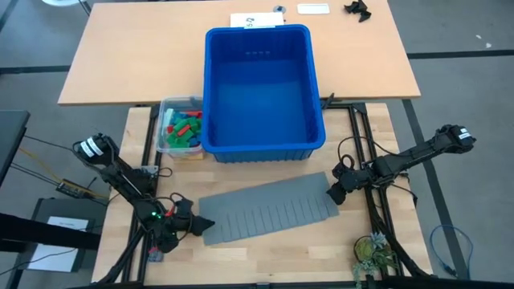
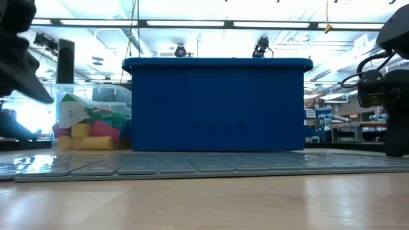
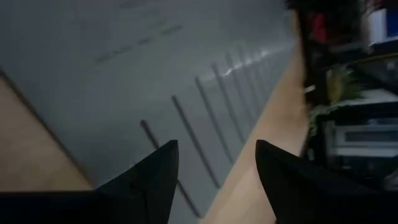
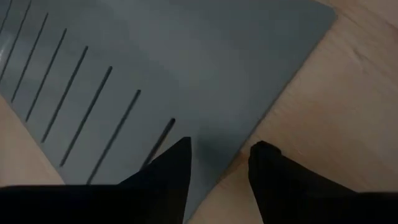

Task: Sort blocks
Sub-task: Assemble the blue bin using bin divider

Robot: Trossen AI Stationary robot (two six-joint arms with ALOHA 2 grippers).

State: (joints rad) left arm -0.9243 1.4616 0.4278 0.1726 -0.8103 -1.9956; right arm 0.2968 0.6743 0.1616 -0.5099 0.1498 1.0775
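Several red, yellow, blue and green blocks (image 1: 183, 124) lie piled in a small clear tub (image 1: 165, 143) left of the big blue bin (image 1: 257, 149); they also show in the low view (image 2: 89, 131). A grey slotted mat (image 1: 269, 210) lies flat on the table in front of the bin. My left gripper (image 1: 205, 225) is open at the mat's left end, its fingertips about midway between the mat's near and far edges. My right gripper (image 1: 331, 195) is open at the mat's right end, its fingertips on either side of the mat's edge near a corner (image 4: 221, 144). Neither holds a block.
The blue bin (image 2: 217, 105) stands at the seam between the near table and a second table (image 1: 120, 56) behind it. A small plant (image 1: 371, 255) stands at the near right corner. Papers (image 1: 257, 20) and a black object (image 1: 357, 10) lie at the far edge.
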